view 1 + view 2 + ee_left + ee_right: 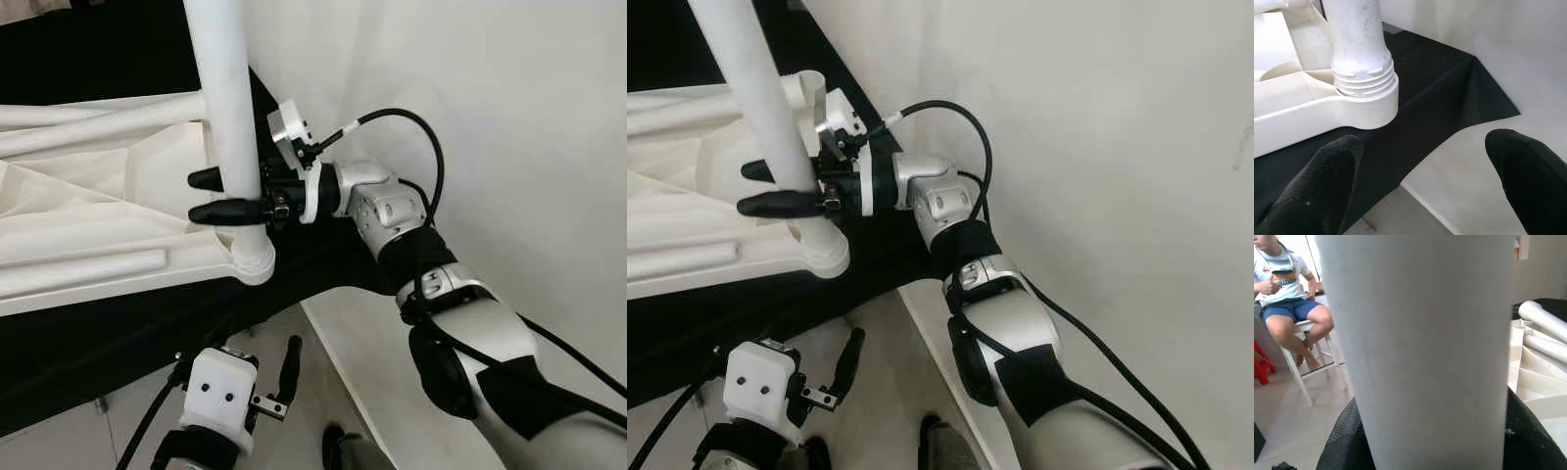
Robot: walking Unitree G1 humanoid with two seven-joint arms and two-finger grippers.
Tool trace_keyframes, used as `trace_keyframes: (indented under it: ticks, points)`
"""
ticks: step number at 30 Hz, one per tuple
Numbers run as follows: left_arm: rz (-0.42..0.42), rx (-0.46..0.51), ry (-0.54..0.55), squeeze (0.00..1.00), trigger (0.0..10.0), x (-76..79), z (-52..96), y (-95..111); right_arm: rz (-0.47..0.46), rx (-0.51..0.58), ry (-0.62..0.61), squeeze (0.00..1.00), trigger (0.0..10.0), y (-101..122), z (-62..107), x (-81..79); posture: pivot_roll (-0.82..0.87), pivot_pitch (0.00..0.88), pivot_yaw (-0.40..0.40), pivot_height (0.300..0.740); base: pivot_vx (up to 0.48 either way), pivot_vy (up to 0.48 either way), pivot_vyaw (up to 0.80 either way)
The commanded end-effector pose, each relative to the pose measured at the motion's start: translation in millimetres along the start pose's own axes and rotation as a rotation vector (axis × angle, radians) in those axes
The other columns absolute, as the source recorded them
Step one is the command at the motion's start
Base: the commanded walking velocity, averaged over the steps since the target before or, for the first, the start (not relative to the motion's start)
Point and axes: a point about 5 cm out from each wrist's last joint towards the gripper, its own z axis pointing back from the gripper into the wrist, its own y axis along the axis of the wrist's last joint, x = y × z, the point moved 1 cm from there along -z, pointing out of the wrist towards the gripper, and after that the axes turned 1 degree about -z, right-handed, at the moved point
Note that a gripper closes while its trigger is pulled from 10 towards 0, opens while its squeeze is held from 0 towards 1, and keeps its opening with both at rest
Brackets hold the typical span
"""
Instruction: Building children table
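A white plastic tabletop [88, 196] lies upside down on a black cloth [118, 343]. A white table leg [230, 117] stands upright in its corner socket [253, 259]. The leg's thread ridges [1364, 81] show just above the socket rim. My right gripper [203, 196] reaches in from the right and is shut on the leg, one black finger on each side of it. My left gripper [1422, 171] hangs open lower down, in front of the cloth's edge and below the socket, holding nothing.
A white wall [490, 117] rises close behind my right arm. A loose white leg [88, 269] lies along the tabletop. The floor [313, 401] is pale tile. In the right wrist view a person [1288, 298] sits on a white chair beyond the table.
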Motion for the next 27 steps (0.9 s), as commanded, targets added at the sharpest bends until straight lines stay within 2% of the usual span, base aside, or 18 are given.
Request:
trace_keyframes:
  ticks: [1, 4, 5, 6, 8, 9, 10, 11, 12, 13, 14, 16, 18, 22, 23, 24, 25, 27]
  points:
    - [0.003, -0.020, -0.005, 0.00, 10.0, 0.6, 1.7, -3, -0.013, 0.030, -0.032, 0.00, 0.0, -2, 2.5, 1.4, -0.02, 0.280, -0.075, 0.740, 0.000, 0.000, 0.00]
    - [0.003, -0.020, -0.006, 0.00, 10.0, 0.8, 1.2, -3, -0.001, 0.037, -0.061, 0.00, 0.0, -2, 6.9, 3.5, -0.02, 0.280, -0.076, 0.740, 0.000, 0.000, 0.00]
    - [0.002, -0.020, -0.006, 0.00, 10.0, 0.7, 1.0, -3, 0.020, 0.029, -0.126, 0.00, 0.0, -3, 11.5, 6.7, -0.03, 0.280, -0.078, 0.740, 0.000, 0.000, 0.00]
    - [0.002, -0.020, -0.006, 0.00, 10.0, 0.6, 0.8, -3, 0.037, 0.018, -0.232, 0.00, 0.0, -5, 17.7, 11.1, -0.03, 0.279, -0.084, 0.740, 0.000, 0.000, 0.00]
    - [0.002, -0.019, -0.005, 0.00, 10.0, 0.3, 0.6, -3, -0.012, 0.013, -0.465, 0.00, 0.0, -15, 29.9, 18.6, -0.04, 0.280, -0.085, 0.740, 0.000, 0.000, 0.00]
    - [0.002, -0.019, -0.005, 0.00, 10.0, -0.1, 1.0, -3, -0.021, -0.003, -0.680, 0.00, 0.0, -28, 34.1, 19.4, -0.04, 0.266, -0.088, 0.740, 0.000, 0.000, 0.00]
    - [0.002, -0.018, -0.005, 0.00, 10.0, -0.8, 1.1, -3, -0.005, -0.058, -0.942, 0.00, 0.0, -44, 41.8, 16.6, -0.04, 0.267, -0.088, 0.740, 0.000, 0.000, 0.00]
    - [0.003, -0.017, -0.007, 0.00, 10.0, -1.7, 0.7, -3, -0.033, -0.114, -1.035, 0.00, 0.0, -69, 33.0, -8.2, -0.06, 0.290, -0.078, 0.740, 0.000, 0.000, 0.00]
    - [0.004, -0.016, -0.008, 0.00, 10.0, -2.5, 0.2, -3, -0.058, -0.140, -1.090, 0.00, 0.0, -81, 27.9, -27.3, -0.06, 0.289, -0.074, 0.740, 0.000, 0.000, 0.00]
    - [0.004, -0.016, -0.008, 0.00, 10.0, -2.5, 0.2, -3, -0.058, -0.140, -1.090, 0.00, 0.0, -81, 27.9, -27.3, -0.06, 0.289, -0.074, 0.740, 0.000, 0.000, 0.00]
    - [0.004, -0.014, -0.015, 0.00, 10.0, -2.7, -1.5, -3, -0.060, -0.151, -1.087, 0.00, 0.0, -88, 19.5, -41.1, -0.06, 0.285, -0.065, 0.740, 0.000, 0.000, 0.00]
    - [0.002, -0.013, -0.020, 0.00, 10.0, -2.7, -2.5, -3, -0.084, -0.148, -1.051, 0.00, 0.0, -93, 11.1, -47.3, -0.06, 0.284, -0.063, 0.740, 0.000, 0.000, 0.00]
    - [0.000, -0.015, -0.023, 0.00, 10.0, -4.0, -4.4, -5, -0.044, -0.136, -1.015, 0.00, 0.0, -90, 5.0, -39.5, -0.06, 0.257, -0.064, 0.740, 0.000, 0.000, 0.00]
    - [-0.001, -0.016, -0.022, 0.00, 10.0, -4.5, -5.4, -6, -0.033, -0.132, -1.007, 0.00, 0.0, -88, 4.0, -36.0, -0.06, 0.252, -0.068, 0.740, 0.000, 0.000, 0.00]
    - [-0.003, -0.013, -0.015, 0.00, 10.0, -5.3, -6.4, -6, -0.024, -0.118, -0.974, 0.00, 10.0, -84, 2.2, -31.2, -0.06, 0.251, -0.073, 0.740, 0.000, 0.000, 0.00]
    - [-0.003, -0.013, -0.015, 0.00, 10.0, -5.3, -6.4, -6, -0.024, -0.118, -0.974, 0.00, 10.0, -84, 2.2, -31.2, -0.06, 0.251, -0.073, 0.740, 0.000, 0.000, 0.00]
    - [-0.005, -0.010, -0.008, 0.00, 10.0, -6.1, -7.2, -6, -0.023, -0.089, -0.904, 0.00, 10.0, -76, -3.7, -32.2, -0.06, 0.251, -0.074, 0.740, 0.000, 0.000, 0.00]
    - [-0.005, -0.010, -0.008, 0.00, 10.0, -6.1, -7.2, -6, -0.023, -0.089, -0.904, 0.00, 10.0, -76, -3.7, -32.2, -0.06, 0.251, -0.074, 0.740, 0.000, 0.000, 0.00]
